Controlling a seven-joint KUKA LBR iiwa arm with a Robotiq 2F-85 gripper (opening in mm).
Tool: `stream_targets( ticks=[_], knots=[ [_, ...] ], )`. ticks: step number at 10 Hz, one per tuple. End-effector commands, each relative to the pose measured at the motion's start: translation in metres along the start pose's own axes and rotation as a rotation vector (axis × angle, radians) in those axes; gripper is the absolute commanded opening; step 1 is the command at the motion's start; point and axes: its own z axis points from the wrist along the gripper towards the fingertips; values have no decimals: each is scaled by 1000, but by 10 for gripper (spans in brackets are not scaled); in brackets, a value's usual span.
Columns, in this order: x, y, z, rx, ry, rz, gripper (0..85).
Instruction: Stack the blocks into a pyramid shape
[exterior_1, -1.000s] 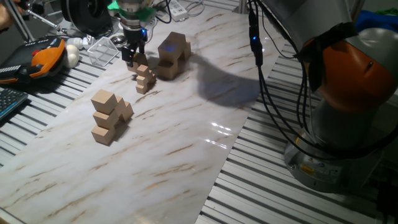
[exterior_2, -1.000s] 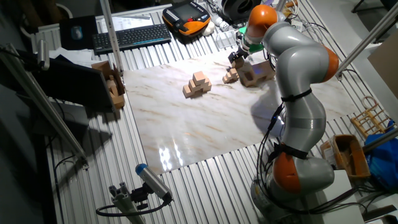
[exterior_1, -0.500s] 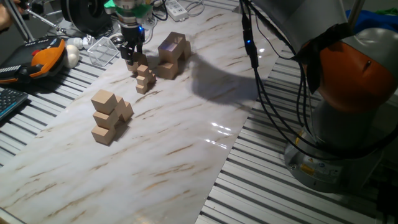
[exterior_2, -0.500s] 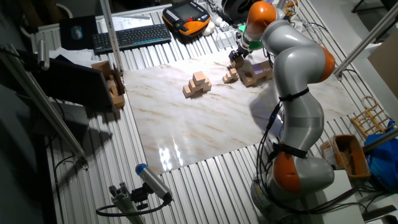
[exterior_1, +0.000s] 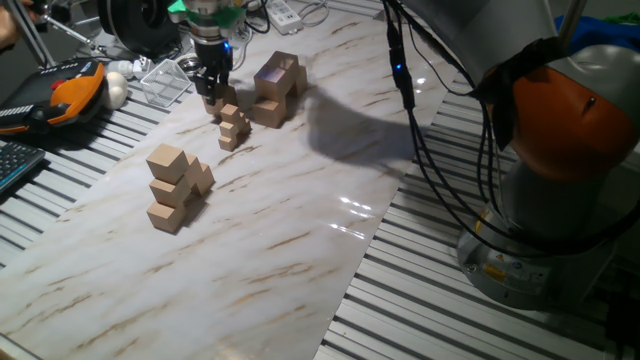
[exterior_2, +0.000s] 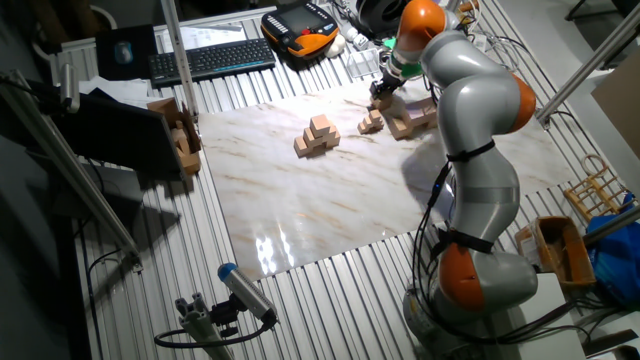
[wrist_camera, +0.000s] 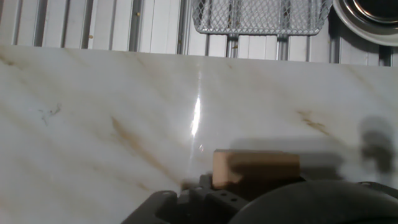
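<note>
The work surface is a marble-patterned sheet laid over a slatted metal counter, with a keyboard, an orange-and-black pendant and a wire mesh basket lying beyond its far edges. The hand is positioned low at the far end of the sheet, directly above a single tan block, just behind a short stepped pile of much smaller tan cubes. In the hand view a tan block face sits just ahead of the fingers; whether the fingers are closed on it or merely standing beside it cannot be determined from these views. Just beside the hand lies a cluster of larger tan blocks, stacked neatly. Further out, well apart from the hand and nearer the middle of the sheet, stands a stepped pile of tan cubes, wider at the base and narrowing to a single cube at the top; the other fixed view shows the same outline. Judged from this layout, one pyramid form is already built, and the larger blocks beside the hand are already stacked too.
</note>
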Motion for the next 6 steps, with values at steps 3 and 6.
stream_targets(
  ticks=[3, 6],
  knots=[
    [-2, -2, -15, 7, 3, 8, 0],
    [-8, -15, -68, 14, -4, 24, 0]
  ],
)
